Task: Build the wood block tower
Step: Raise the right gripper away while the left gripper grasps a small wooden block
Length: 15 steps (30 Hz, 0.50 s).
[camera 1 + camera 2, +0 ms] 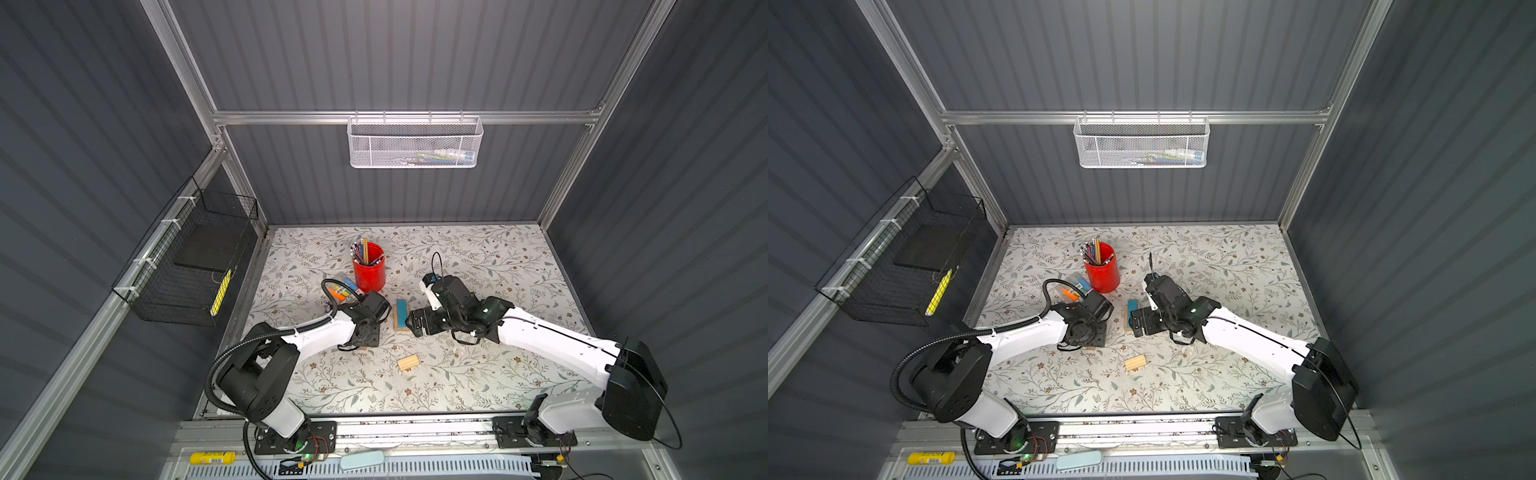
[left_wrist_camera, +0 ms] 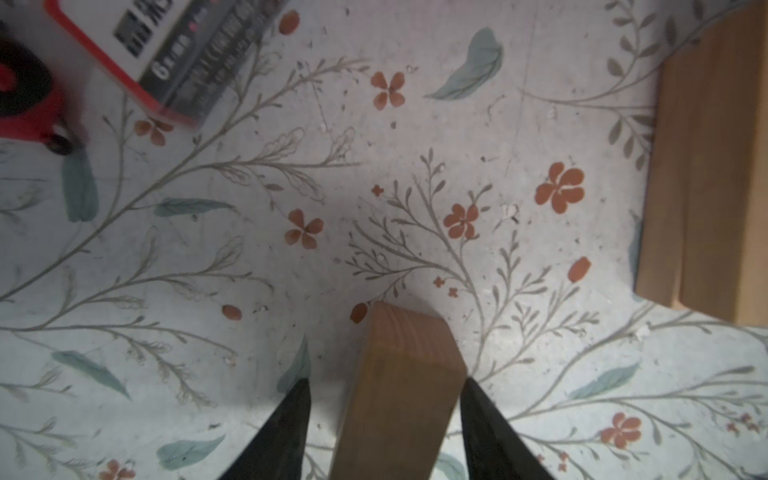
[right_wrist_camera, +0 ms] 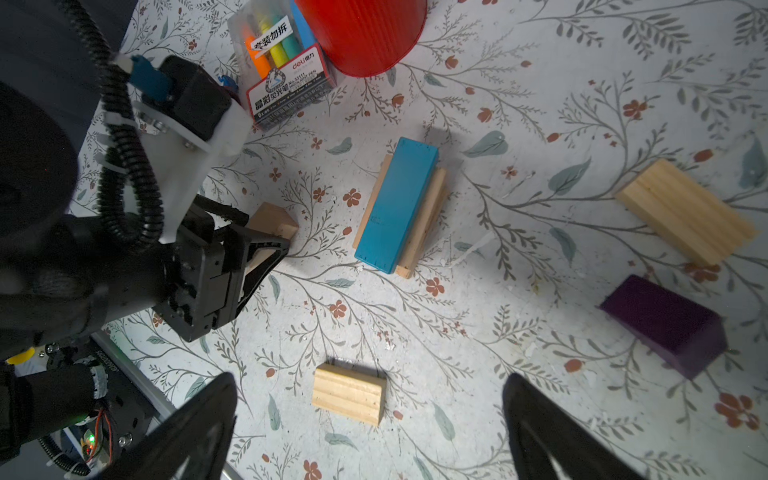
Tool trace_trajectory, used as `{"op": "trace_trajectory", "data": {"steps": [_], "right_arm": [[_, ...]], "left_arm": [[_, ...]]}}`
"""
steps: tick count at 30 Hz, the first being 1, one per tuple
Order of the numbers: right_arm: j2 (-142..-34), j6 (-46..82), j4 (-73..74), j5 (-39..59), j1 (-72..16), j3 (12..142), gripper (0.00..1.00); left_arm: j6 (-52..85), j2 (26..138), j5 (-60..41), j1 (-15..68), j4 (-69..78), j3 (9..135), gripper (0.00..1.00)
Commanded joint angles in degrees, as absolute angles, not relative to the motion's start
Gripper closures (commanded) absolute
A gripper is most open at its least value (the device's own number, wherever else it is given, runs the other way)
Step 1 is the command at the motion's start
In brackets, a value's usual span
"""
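Note:
The tower (image 1: pixel 401 314) (image 1: pixel 1131 312) is a short stack of tan bricks topped by a teal-blue block (image 3: pixel 397 203). It also shows at the edge of the left wrist view (image 2: pixel 715 166). My left gripper (image 2: pixel 384 380) points down beside it, astride a tan brick (image 2: pixel 401 395) (image 3: pixel 272 220); one finger touches the brick and the other stands a little off it. My right gripper (image 3: pixel 370 376) (image 1: pixel 415 326) hovers wide open and empty on the tower's other side. A loose tan brick (image 3: pixel 348 392) (image 1: pixel 407 363) lies on the table far below it. Another tan brick (image 3: pixel 685 212) and the purple block (image 3: pixel 665 320) lie apart.
A red pencil cup (image 1: pixel 369 270) and a pack of coloured markers (image 3: pixel 286 79) stand just behind the left gripper. A white mesh basket (image 1: pixel 415 143) hangs on the back wall, and a black wire basket (image 1: pixel 187 266) on the left wall.

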State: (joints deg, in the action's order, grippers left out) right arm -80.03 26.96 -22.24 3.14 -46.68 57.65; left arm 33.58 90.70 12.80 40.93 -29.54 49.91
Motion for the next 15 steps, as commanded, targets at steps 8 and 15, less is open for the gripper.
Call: {"op": "trace_trajectory", "data": {"steps": [8,15], "right_arm": [[-80.3,27.4,-19.8,5.3,-45.4,57.1,0.01],[-81.0,27.8,-19.7,6.3,-44.7,57.1,0.01]], "left_arm": [[36.3,92.2,9.1,40.8,-27.3,49.9,0.54],[36.8,92.5,9.8,40.8,-27.9,50.2,0.63]]}}
